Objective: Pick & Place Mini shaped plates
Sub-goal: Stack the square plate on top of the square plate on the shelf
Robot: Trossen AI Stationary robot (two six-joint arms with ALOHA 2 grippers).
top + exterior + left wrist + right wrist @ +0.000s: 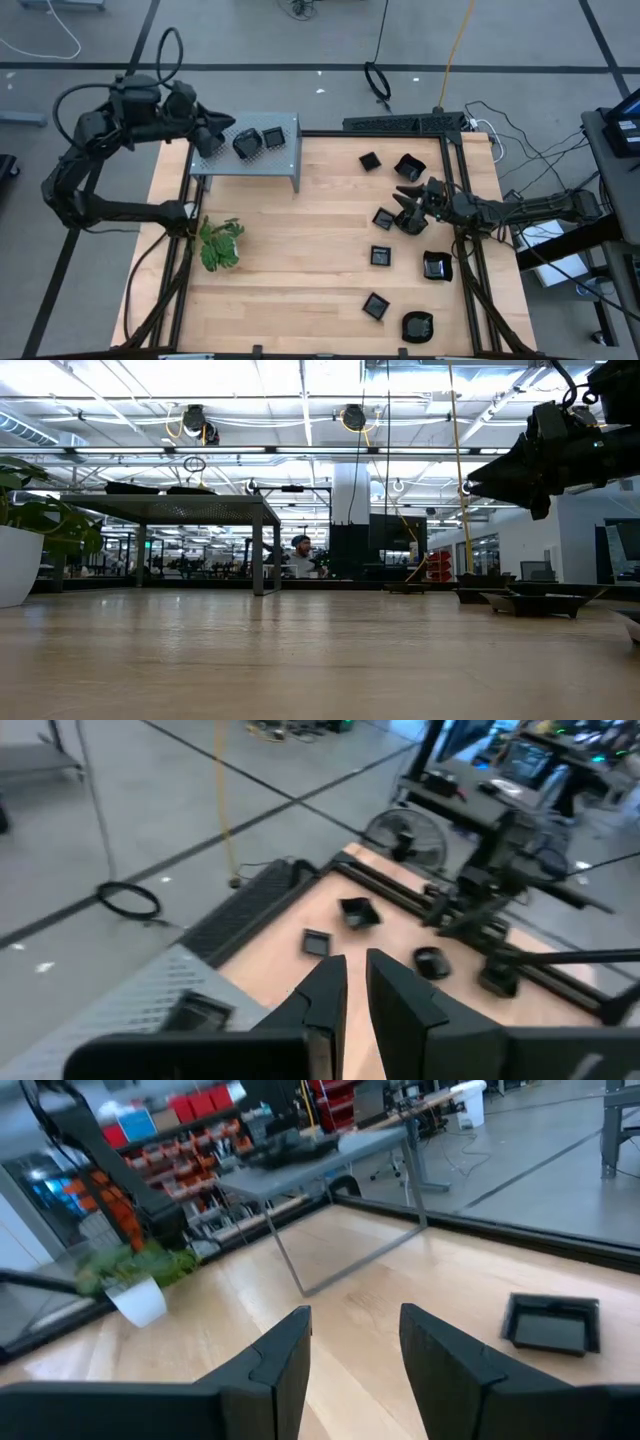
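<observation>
Two mini shaped plates, glossy and black, lie on the grey perforated shelf at the back left. My left gripper hovers at the shelf's left end. Its fingers stand almost together with nothing between them. Several more black plates lie scattered over the right half of the table, such as one at the back and one near the front. My right gripper hangs open and empty above that group, well clear of them. A square plate lies ahead of it.
A green leafy plant in a white pot stands at the table's left side, in front of the shelf. Black frame rails run along the table's edges. Bare wood lies between plant and plates. A person sits far behind the table.
</observation>
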